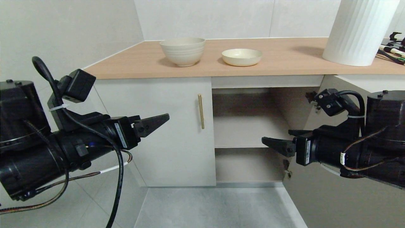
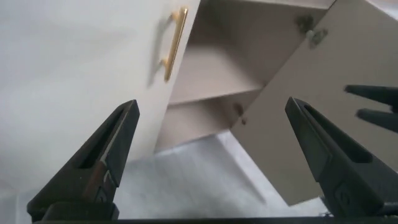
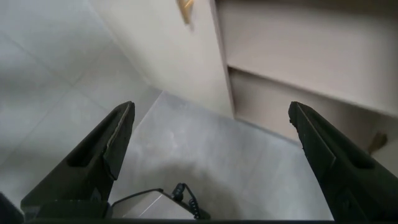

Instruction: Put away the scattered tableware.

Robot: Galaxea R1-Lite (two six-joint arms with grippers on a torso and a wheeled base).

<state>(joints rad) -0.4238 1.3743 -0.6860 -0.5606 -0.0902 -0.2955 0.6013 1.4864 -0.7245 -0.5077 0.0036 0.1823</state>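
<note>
A deep cream bowl (image 1: pixel 182 51) and a shallow cream dish (image 1: pixel 242 57) stand side by side on the wooden countertop (image 1: pixel 284 60), both upright and untouched. My left gripper (image 1: pixel 159 122) hangs in front of the shut left cabinet door, well below the bowl. It is open and empty (image 2: pixel 212 104). My right gripper (image 1: pixel 270 142) is level with the open cabinet's shelf (image 1: pixel 246 134), below and right of the dish. Its fingers (image 3: pixel 112 146) are spread wide over the floor with nothing between them, so it is open.
The left door carries a gold handle (image 1: pixel 201 111). The right door (image 1: pixel 316 183) stands swung open beside my right arm, baring two shelf levels. A tall white ribbed cylinder (image 1: pixel 357 31) and some tools (image 1: pixel 392 50) occupy the counter's right end. Grey floor tiles (image 1: pixel 215 205) lie below.
</note>
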